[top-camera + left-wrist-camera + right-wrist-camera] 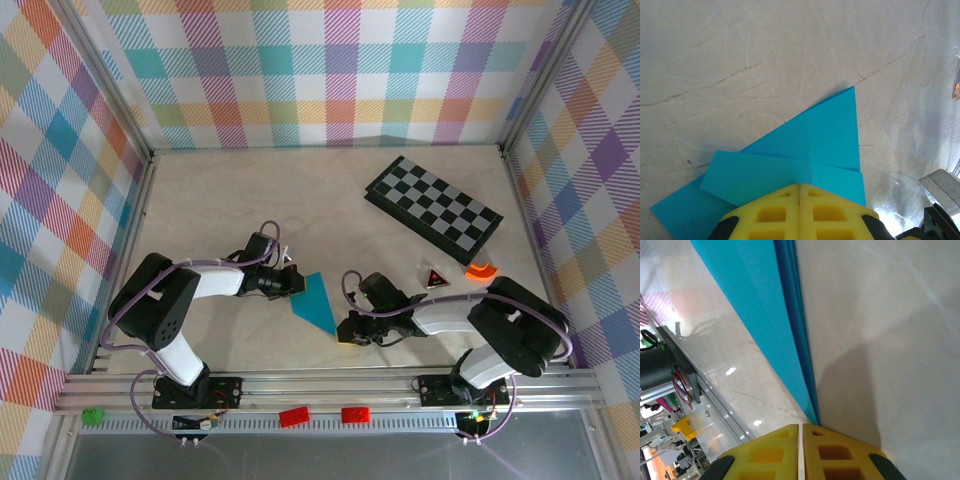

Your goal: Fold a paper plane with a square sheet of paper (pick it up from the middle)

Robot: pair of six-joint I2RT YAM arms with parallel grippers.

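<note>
Viewing from above, we find the square sheet of paper (318,305), creased into a pointed triangular shape, lying flat on the table (250,200) between the two arms. The left gripper (799,186) has its yellow jaws pressed together, tips over the sheet's folded flap. The right gripper (800,426) has its jaws slightly apart, tips meeting the sheet's narrow point. We cannot tell whether the left one pinches the sheet. The checkered board (435,203) lies well apart, far right.
</note>
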